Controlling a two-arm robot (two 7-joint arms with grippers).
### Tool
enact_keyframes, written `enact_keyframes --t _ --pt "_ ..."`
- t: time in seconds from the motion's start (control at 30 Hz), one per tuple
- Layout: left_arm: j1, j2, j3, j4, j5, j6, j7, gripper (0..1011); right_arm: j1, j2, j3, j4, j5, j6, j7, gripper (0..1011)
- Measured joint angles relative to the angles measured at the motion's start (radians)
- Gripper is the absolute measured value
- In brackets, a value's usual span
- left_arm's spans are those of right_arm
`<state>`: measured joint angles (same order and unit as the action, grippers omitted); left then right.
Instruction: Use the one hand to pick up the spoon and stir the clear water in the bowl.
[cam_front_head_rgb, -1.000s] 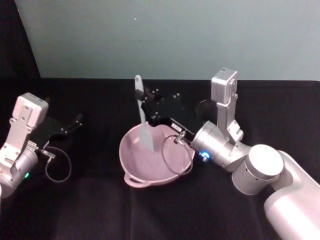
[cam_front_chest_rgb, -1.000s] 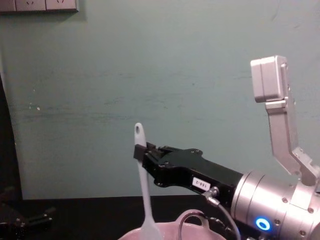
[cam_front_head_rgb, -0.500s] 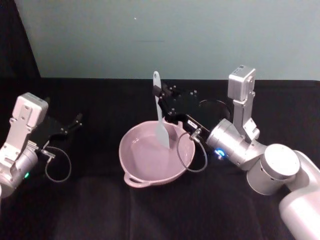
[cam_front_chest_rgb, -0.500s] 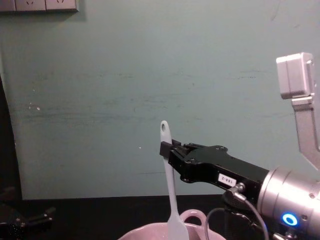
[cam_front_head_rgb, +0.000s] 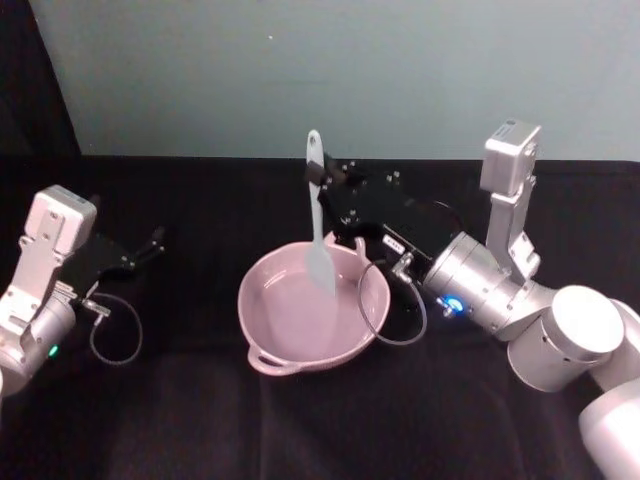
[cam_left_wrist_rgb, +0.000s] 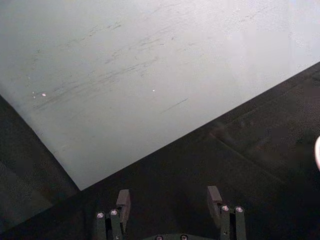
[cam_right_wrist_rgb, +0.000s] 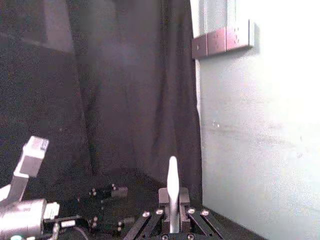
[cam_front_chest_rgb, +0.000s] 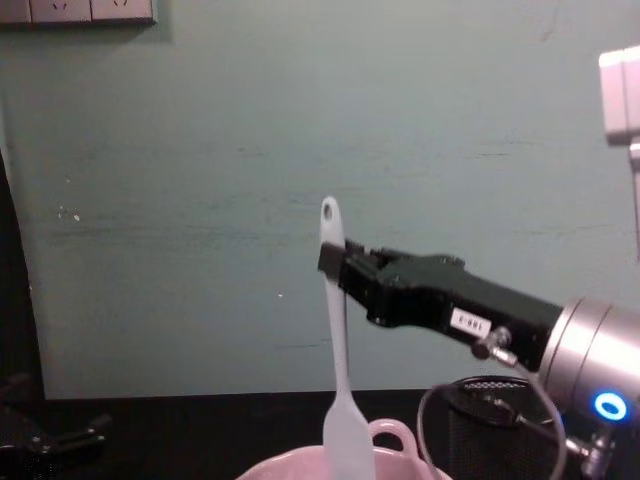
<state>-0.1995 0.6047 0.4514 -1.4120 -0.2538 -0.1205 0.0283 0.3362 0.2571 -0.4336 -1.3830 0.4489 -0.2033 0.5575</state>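
1. Draped black cloth (cam_front_head_rgb: 300, 425) covers the whole work surface before you, and a plain teal wall (cam_front_head_rgb: 350, 70) closes off the far side.
2. At the centre of the scene, the spoon (cam_front_head_rgb: 315, 215) stands almost upright. Its holed handle end points up and its flat paddle head hangs down inside the far part of the bowl (cam_front_head_rgb: 262, 318). From the chest, the spoon (cam_front_chest_rgb: 337, 340) drops straight to the pink rim of the bowl (cam_front_chest_rgb: 290, 468). You cannot tell whether the head touches the water.
3. The pale pink bowl sits in the middle of the cloth, its glossy inside facing up.
4. Your right gripper (cam_front_head_rgb: 322, 182) reaches in from the right, level above the bowl's far rim. Its jaws pinch the spoon's handle high up, just below the hole. The chest view shows this grip from the side (cam_front_chest_rgb: 332, 258), and the wrist view shows the handle rising between the closed fingers (cam_right_wrist_rgb: 172, 202).
5. A blue light ring (cam_front_head_rgb: 452, 303) glows on the silver wrist behind it, and a grey cable (cam_front_head_rgb: 395, 318) loops down beside the bowl's right edge.
6. A black mesh cup (cam_front_chest_rgb: 485, 425) stands on the cloth beneath the right arm, to the right of the bowl.
7. Your left gripper (cam_front_head_rgb: 152, 242) rests at the far left, well apart from the bowl. Its fingers (cam_left_wrist_rgb: 123, 200) are spread with nothing between them.
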Motion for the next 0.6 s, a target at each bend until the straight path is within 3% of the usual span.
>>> enact_keyframes --t 0.6 --pt "0.000 0.000 0.000 0.000 0.000 0.000 0.000 1011 0.008 0.045 0.061 -0.107 0.021 0.016 -0.061 110"
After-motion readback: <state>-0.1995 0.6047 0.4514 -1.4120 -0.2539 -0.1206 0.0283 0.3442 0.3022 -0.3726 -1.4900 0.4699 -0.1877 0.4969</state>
